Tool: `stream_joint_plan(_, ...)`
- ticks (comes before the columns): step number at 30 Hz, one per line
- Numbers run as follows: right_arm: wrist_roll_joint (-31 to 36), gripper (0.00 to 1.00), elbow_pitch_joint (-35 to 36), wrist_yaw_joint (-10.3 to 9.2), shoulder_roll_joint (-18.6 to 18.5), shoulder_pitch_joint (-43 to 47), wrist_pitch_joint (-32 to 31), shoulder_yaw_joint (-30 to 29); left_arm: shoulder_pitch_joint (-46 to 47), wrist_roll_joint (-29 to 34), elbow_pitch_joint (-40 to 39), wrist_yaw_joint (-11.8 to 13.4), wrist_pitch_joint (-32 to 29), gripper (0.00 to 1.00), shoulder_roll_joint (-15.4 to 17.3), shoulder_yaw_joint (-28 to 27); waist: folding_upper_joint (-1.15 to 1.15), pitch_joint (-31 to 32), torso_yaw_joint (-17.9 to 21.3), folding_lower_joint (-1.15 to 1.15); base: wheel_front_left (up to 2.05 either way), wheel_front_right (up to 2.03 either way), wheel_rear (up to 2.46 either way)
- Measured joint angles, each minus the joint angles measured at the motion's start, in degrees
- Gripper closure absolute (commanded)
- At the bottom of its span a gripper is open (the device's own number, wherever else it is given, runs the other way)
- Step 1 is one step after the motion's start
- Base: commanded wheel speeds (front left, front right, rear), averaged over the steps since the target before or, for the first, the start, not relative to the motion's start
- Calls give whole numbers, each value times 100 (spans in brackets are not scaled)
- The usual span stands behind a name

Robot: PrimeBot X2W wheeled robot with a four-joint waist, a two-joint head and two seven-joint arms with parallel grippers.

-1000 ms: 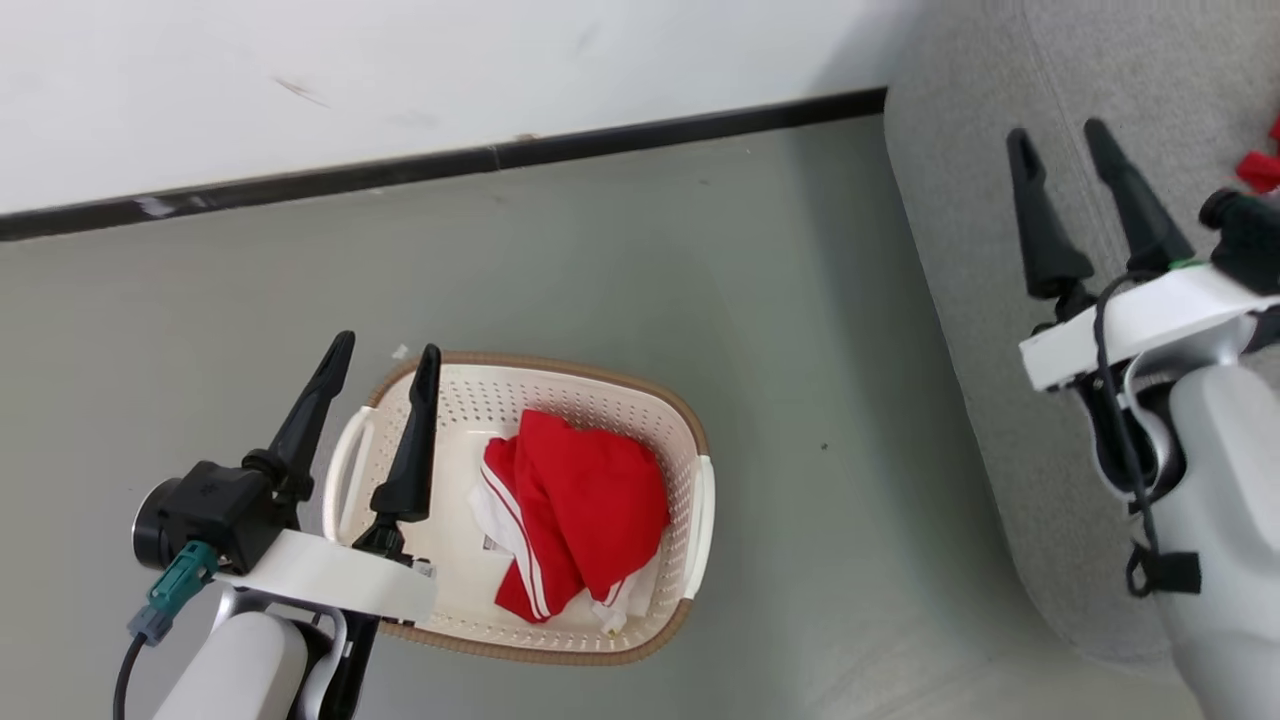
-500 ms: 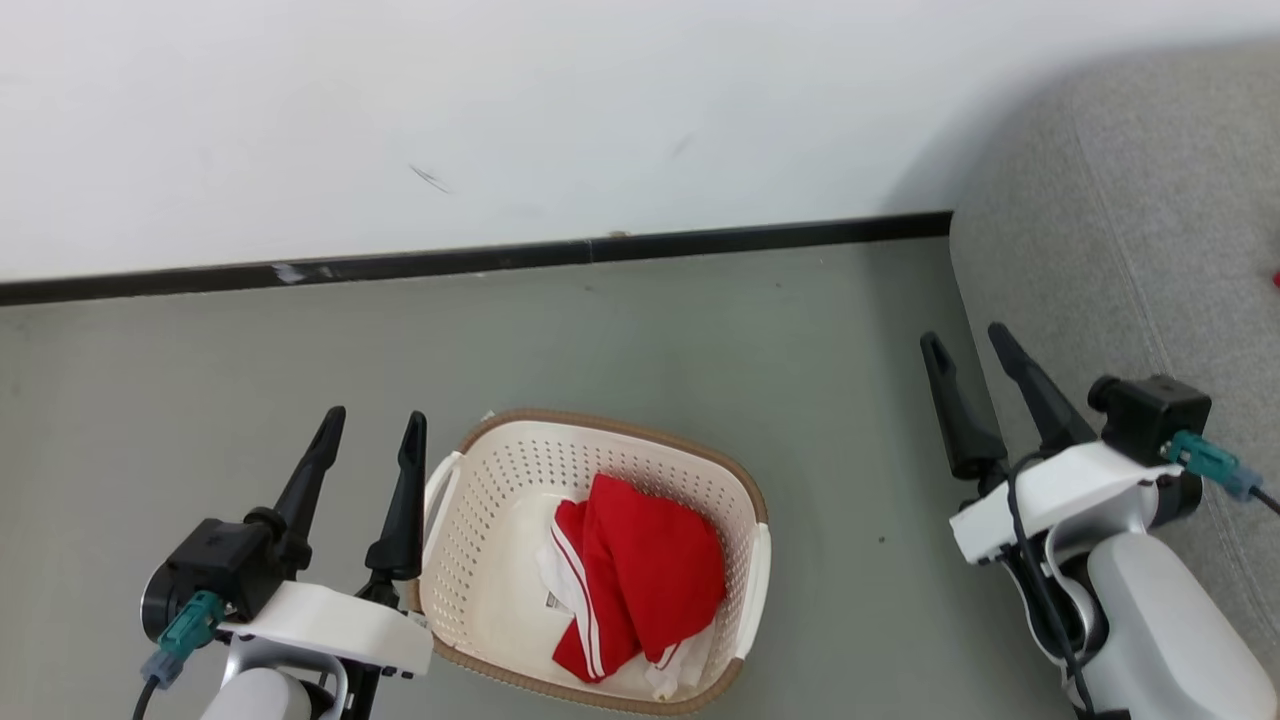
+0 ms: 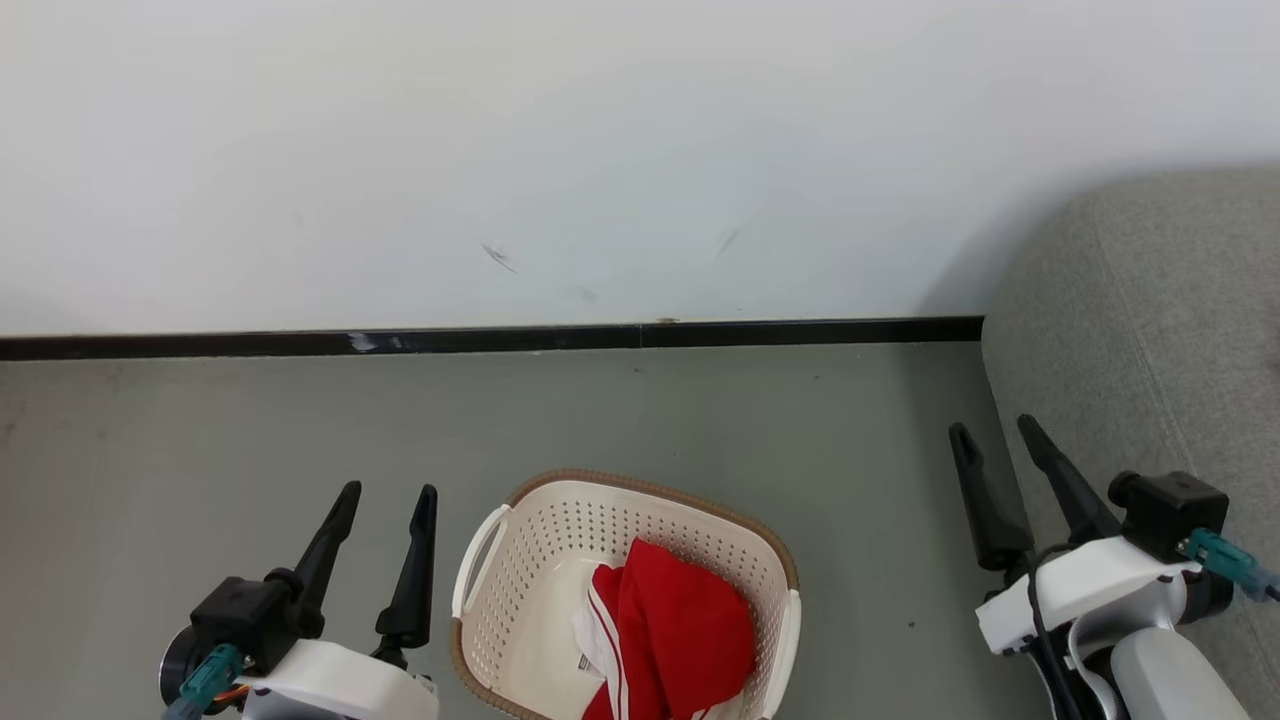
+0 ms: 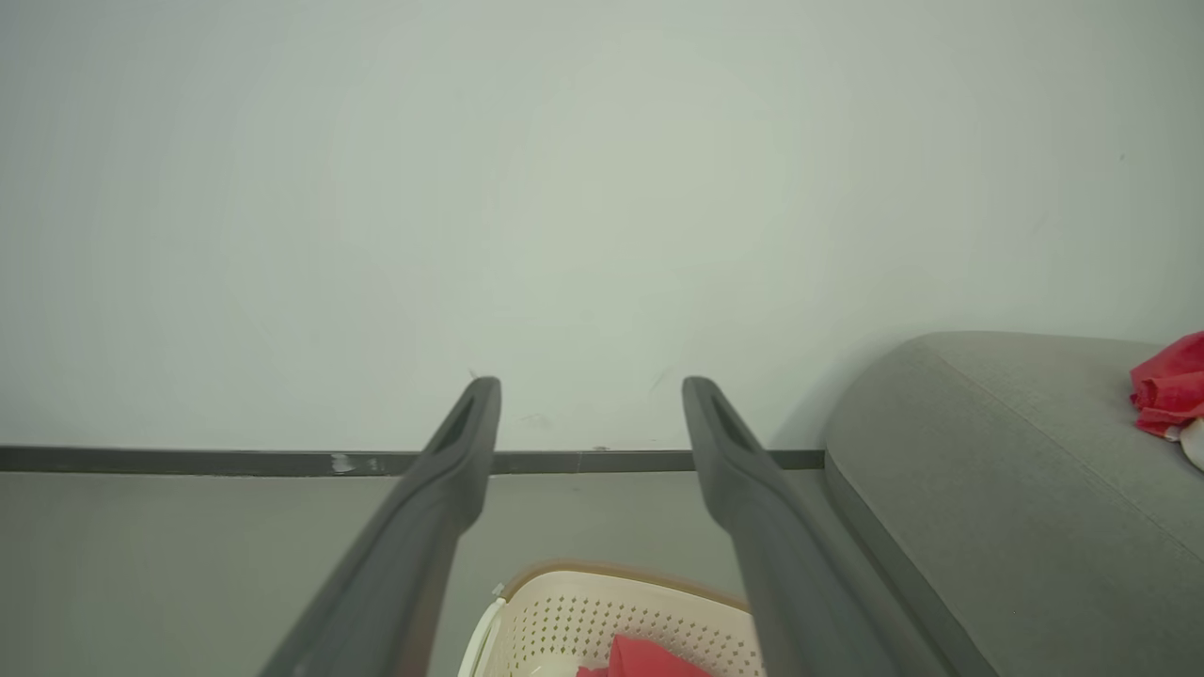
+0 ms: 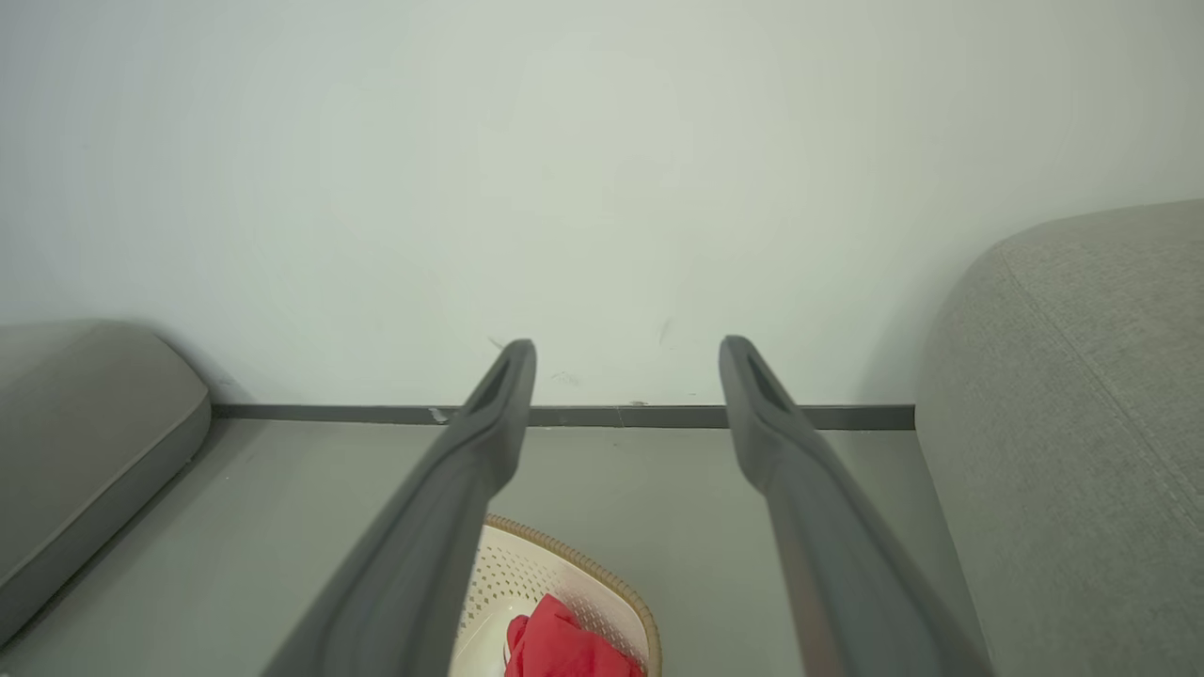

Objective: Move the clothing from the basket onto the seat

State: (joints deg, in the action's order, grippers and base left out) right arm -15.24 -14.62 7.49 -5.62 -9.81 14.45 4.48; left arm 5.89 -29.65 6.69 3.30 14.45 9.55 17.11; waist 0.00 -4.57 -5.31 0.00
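The cream basket point(image 3: 540, 570) stands on the floor at the bottom centre of the head view, with red white-striped clothing point(image 3: 685, 635) bunched inside. My left gripper point(image 3: 389, 492) is open just left of the basket, apart from it. My right gripper point(image 3: 992, 428) is open over the floor by the near edge of the grey seat point(image 3: 1150, 330). The left wrist view shows its open gripper point(image 4: 591, 385) above the basket point(image 4: 583, 616) and clothing point(image 4: 649, 666), with the seat point(image 4: 988, 470) carrying another red garment point(image 4: 1169, 385). The right wrist view has its open gripper point(image 5: 628, 346), the basket point(image 5: 602, 578), clothing point(image 5: 560, 649) and the seat point(image 5: 1082, 423).
A white wall point(image 3: 600, 150) with a black skirting strip point(image 3: 500, 340) closes off the far side of the grey floor point(image 3: 200, 450). A second grey cushion point(image 5: 85, 423) lies at the left of the right wrist view.
The head camera has swung up, so the wall takes up more of the picture and the basket sits lower. The right gripper has drawn back from over the seat to its edge. Both grippers stay open.
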Motion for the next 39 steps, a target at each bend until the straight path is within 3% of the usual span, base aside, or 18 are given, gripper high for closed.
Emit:
stream_joint_plan(18, 89, 0, 286, 0, 159, 825, 0, 21, -374, 37, 142, -48, 0, 0, -10, -41, 0, 590, 14, 0, 0, 0, 0)
stream_joint_plan(39, 199, 0, 603, 0, 209, 1165, 0, -178, -426, 55, 126, -204, -30, 0, 7, 142, 0, 450, 280, 0, 0, 0, 0)
